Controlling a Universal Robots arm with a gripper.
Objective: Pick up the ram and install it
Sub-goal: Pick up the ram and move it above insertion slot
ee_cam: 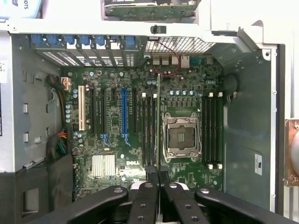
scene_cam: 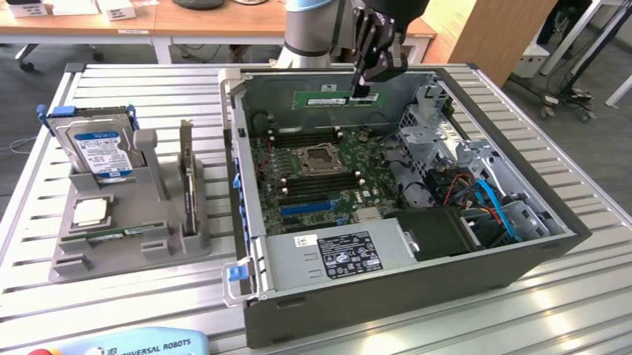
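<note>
On the slatted bench point(scene_cam: 553, 310) the open computer case point(scene_cam: 395, 296) lies with its motherboard point(scene_cam: 306, 185) exposed, and the memory slots point(scene_cam: 296, 140) beside the processor socket point(scene_cam: 323, 159) look unfilled. The ram point(scene_cam: 331, 99) is already picked up. It hangs at the exterior view's upper centre, over the board near the case's far wall, with the gripper point(scene_cam: 362, 95) fingers point(ee_cam: 150, 186) pinching one end. Seating it in a slot appears to be what is left.
</note>
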